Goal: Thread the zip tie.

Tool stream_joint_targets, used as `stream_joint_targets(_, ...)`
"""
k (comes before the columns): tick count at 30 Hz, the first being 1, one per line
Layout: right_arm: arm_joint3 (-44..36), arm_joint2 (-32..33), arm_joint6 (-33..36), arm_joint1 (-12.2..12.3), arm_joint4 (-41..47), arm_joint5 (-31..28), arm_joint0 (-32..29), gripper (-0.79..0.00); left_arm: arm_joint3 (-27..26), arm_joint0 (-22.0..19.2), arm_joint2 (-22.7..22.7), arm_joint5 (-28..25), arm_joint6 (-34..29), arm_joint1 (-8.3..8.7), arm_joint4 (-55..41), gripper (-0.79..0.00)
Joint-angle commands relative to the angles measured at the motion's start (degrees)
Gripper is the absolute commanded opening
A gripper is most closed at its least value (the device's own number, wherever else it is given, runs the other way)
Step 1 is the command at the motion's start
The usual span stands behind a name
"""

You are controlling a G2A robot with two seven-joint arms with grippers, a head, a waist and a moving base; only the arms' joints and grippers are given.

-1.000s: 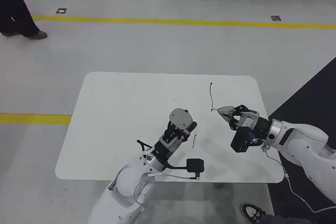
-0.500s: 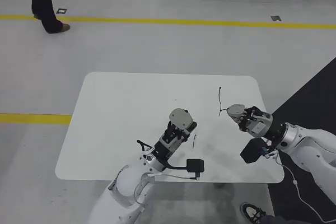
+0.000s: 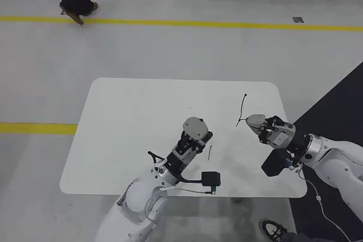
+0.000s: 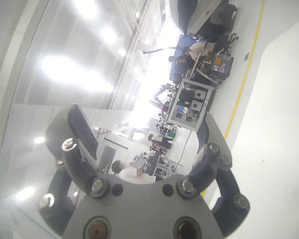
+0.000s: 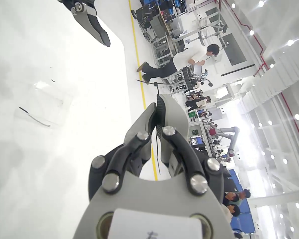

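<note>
My right jaws were pinched shut on the zip tie (image 3: 242, 109), lifted over the surface (image 3: 139, 121) near its right edge. My left jaws gaped empty. Gripped so narrowly, the strap could have twisted or slipped, spoiling the threading.

In the top view you have a white table (image 3: 139, 121) with rounded corners at mid-frame. A yellow line (image 3: 199, 23) crosses the floor near the upper edge, and a yellow stripe (image 3: 24, 127) sits at mid-left. A dark mat (image 3: 351, 103) lies along the right edge. On the table's lower middle rests a thin dark sliver (image 3: 209, 151), perhaps a stick, though it is too small to tell.
</note>
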Motion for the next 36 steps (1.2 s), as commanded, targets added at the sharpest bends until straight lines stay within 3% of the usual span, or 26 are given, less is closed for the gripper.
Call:
stream_joint_targets(1, 0.00, 0.00, 0.00, 0.00, 0.00, 0.00, 0.00, -0.785, 0.00, 0.00, 0.00, 0.00, 0.00, 0.00, 0.00, 0.000)
stream_joint_targets(11, 0.00, 0.00, 0.00, 0.00, 0.00, 0.00, 0.00, -0.785, 2.14, -0.40, 3.50, -7.11, -1.59, -1.05, -9.28, 0.000)
stream_joint_targets(22, 0.00, 0.00, 0.00, 0.00, 0.00, 0.00, 0.00, -0.785, 2.14, -0.40, 3.50, -7.11, -1.59, -1.05, -9.28, 0.000)
stream_joint_targets(26, 0.00, 0.00, 0.00, 0.00, 0.00, 0.00, 0.00, -0.785, 0.29, 1.25, 2.30, -12.90, -4.42, -1.36, -20.72, 0.000)
stream_joint_targets(33, 0.00, 0.00, 0.00, 0.00, 0.00, 0.00, 0.00, -0.785, -4.42, 1.30, -3.51, -24.39, -17.51, -2.67, -57.46, 0.000)
stream_joint_targets(36, 0.00, 0.00, 0.00, 0.00, 0.00, 0.00, 0.00, -0.785, -5.05, 0.92, -5.73, -25.89, -20.31, -3.00, -70.03, 0.000)
